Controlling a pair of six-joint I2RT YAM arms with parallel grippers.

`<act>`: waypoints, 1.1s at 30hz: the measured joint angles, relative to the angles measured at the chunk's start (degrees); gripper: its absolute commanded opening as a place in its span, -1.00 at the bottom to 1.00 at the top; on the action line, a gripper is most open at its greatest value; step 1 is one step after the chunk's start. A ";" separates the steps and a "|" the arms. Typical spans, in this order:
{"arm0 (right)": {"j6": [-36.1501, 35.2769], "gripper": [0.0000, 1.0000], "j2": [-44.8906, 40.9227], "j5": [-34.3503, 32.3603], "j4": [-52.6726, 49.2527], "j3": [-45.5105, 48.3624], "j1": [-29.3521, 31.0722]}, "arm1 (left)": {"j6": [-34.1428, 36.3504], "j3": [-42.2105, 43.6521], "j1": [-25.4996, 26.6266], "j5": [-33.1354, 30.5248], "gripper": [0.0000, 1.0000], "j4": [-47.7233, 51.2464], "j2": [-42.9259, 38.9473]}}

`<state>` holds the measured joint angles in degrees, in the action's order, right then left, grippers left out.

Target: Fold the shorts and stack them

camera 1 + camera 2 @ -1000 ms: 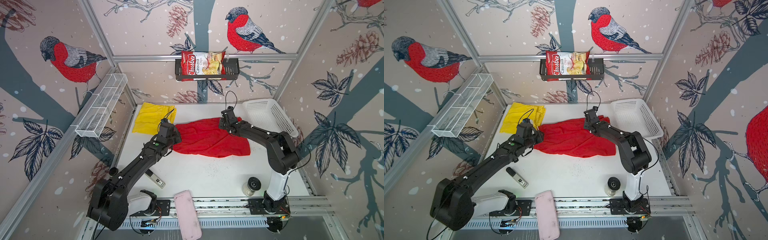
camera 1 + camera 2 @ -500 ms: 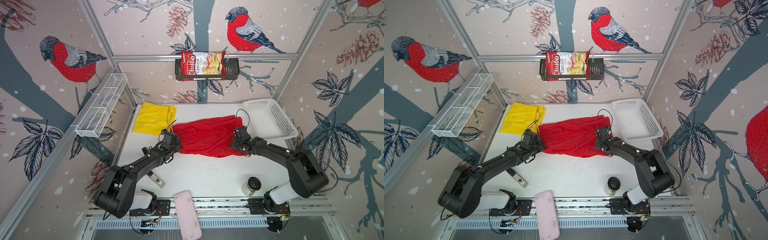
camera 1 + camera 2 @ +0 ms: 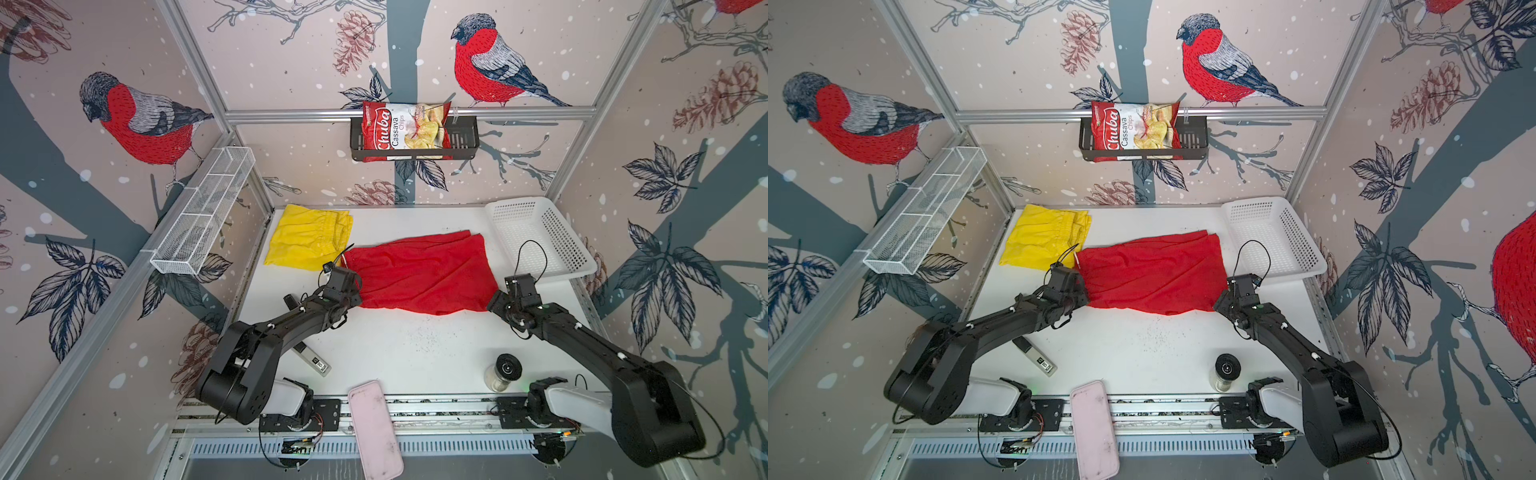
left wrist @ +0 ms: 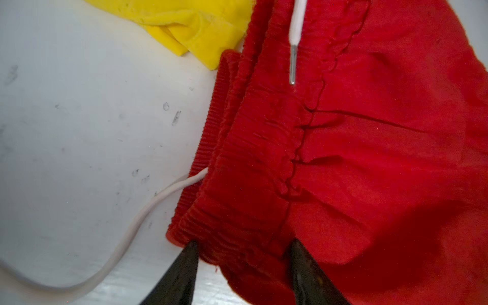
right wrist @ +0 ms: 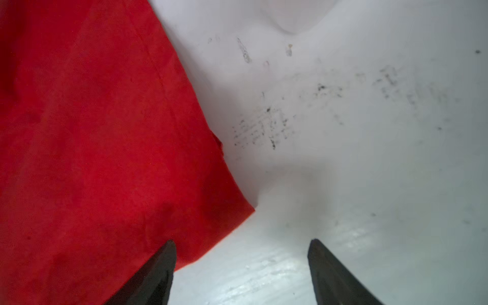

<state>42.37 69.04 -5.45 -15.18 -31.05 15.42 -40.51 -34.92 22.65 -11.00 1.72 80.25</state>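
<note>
Red shorts (image 3: 419, 272) | left tool (image 4: 244, 243) parted astride waistband (image 4: 253, 148); right tool (image 5: 242, 240) wide | bag (image 3: 405, 126): Chuba Cassava Chips

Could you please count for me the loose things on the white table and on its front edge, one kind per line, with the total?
shorts: 2 (yellow shorts, red shorts)
white basket: 1
jar: 1
remote control: 1
pink case: 1
Total: 6

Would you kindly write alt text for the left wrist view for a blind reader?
Red fabric shorts lie on a white table, their gathered waistband between the parted black fingertips of the left gripper. A white drawstring trails across the table; yellow fabric shorts lie alongside.
</note>
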 measured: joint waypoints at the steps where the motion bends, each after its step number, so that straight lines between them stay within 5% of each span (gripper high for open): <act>1: 0.00 0.54 0.94 0.90 0.72 -0.46 -0.07 | 0.00 0.00 0.00 -0.20 0.11 0.00 -0.04; 11: 0.96 0.43 10.88 4.37 4.55 -3.78 0.68 | -0.17 -0.42 0.00 -1.01 0.08 0.31 0.79; 12: 0.85 0.28 11.50 4.35 4.96 -4.13 0.66 | -0.17 -0.46 0.00 -1.01 0.06 0.33 0.90; 14: -0.31 -0.54 12.76 4.13 5.66 -4.63 0.20 | -0.22 -0.42 0.00 -1.05 -0.08 0.42 0.90; 15: -0.35 -0.78 13.46 4.09 5.70 -4.94 -0.28 | -0.63 -0.28 0.00 -1.20 -0.21 0.33 0.90; 17: -0.46 -0.98 14.71 3.89 5.55 -5.81 -1.42 | -1.05 0.02 -0.04 -1.68 -0.38 0.57 0.90; 29: -8.44 -1.00 19.17 -5.88 0.79 -18.05 -2.45 | -1.25 3.15 -1.29 -5.97 -0.50 2.05 -0.11; 33: -9.97 -0.57 21.64 -9.38 -0.13 -17.64 -0.68 | -1.22 4.50 -1.46 -6.27 -0.54 2.32 -0.15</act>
<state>32.40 90.67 -14.83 -15.31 -48.69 14.74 -41.74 -30.41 21.19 -17.28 4.03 80.09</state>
